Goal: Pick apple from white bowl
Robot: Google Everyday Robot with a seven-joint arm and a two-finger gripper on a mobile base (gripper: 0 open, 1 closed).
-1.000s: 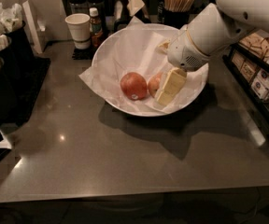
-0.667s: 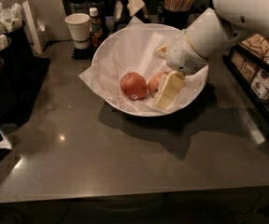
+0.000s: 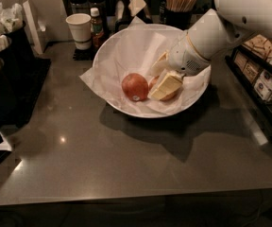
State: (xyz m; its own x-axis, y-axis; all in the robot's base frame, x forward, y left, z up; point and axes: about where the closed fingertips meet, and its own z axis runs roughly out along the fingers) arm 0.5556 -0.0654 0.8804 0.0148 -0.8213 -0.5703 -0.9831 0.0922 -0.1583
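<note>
The white bowl [image 3: 126, 44], wide and lined with crinkled white paper, stands at the back middle of the dark table. Two apples lie in it. The paler yellow-orange apple [image 3: 153, 82] is mostly hidden behind my gripper. The redder apple [image 3: 134, 86] with a small white sticker lies just left of it. My gripper [image 3: 155, 81] reaches into the bowl from the right on the white arm [image 3: 207, 37]. Its pale yellow fingers [image 3: 165, 86] stand apart, one in front of the pale apple and one behind it.
A small white paper cup [image 3: 79, 28] and a sauce bottle [image 3: 96, 26] stand behind the bowl at the left. A holder of stir sticks [image 3: 179, 4] stands behind it. Black organisers [image 3: 13, 79] line the left side. A rack of packets [image 3: 263, 74] lines the right.
My gripper has shifted slightly left inside the bowl and now covers more of the pale apple. The red apple and the bowl have not moved.
</note>
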